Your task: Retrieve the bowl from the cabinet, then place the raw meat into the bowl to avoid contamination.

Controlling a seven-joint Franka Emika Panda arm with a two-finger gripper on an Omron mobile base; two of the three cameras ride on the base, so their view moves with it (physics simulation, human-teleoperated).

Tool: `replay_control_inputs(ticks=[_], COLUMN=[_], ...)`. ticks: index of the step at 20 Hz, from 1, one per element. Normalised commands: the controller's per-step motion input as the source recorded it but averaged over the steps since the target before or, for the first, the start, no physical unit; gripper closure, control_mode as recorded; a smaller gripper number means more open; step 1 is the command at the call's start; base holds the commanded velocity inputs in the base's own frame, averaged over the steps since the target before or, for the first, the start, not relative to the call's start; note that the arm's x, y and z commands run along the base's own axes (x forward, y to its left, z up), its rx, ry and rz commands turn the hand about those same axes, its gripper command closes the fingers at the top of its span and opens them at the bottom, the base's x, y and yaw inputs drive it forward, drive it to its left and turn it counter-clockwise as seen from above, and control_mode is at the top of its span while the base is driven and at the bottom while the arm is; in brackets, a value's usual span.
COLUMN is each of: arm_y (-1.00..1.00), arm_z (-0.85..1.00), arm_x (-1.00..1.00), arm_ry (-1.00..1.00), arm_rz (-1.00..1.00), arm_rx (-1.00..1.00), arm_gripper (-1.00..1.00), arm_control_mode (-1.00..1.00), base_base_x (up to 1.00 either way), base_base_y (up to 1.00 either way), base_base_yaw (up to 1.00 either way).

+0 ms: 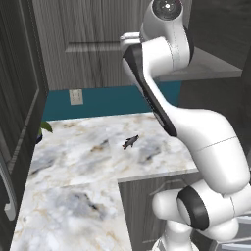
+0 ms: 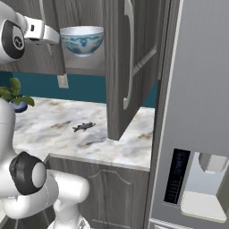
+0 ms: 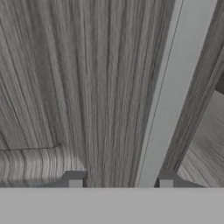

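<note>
The bowl, white inside and pale blue patterned outside, stands on the shelf of the open cabinet. My gripper is in front of the closed cabinet door left of the bowl, not at the bowl. In the hand view the gripper shows two fingertips apart, with wood grain and a pale door handle beyond them and nothing between them. The raw meat, a small dark fish shape, lies on the marble counter and shows there too as the raw meat.
The open cabinet door hangs over the counter just right of the fish. A second open door stands at the left. A potted plant sits at the counter's back left. A grey fridge closes off the right.
</note>
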Motion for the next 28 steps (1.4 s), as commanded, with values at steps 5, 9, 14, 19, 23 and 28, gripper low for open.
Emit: replay_control_inputs(ticks=[5,9,14,19,23,28], arm_y=[0.23,0.36,0.43,0.55,0.59,0.53], arm_z=[0.00,0.00,0.00,0.00,0.00,-0.05], arm_x=[-0.35,-0.49,-0.66,-0.85,-0.79,-0.48], arm_ry=[0.00,0.01,0.00,0.02,0.01,0.00], arm_rz=[-0.13,-0.19,-0.17,-0.10,-0.10,-0.13], arm_rx=[0.00,0.00,0.00,-0.01,-0.02,-0.01], arm_gripper=[1.00,1.00,1.00,1.00,1.00,1.00], arm_control_mode=[-1.00,-1.00,-1.00,-1.00,-1.00,-1.00], base_base_x=[0.00,0.00,0.00,0.00,0.00,0.00], base_base_y=[0.00,0.00,0.00,0.00,0.00,0.00], base_base_yaw=[0.00,0.00,0.00,0.00,0.00,0.00])
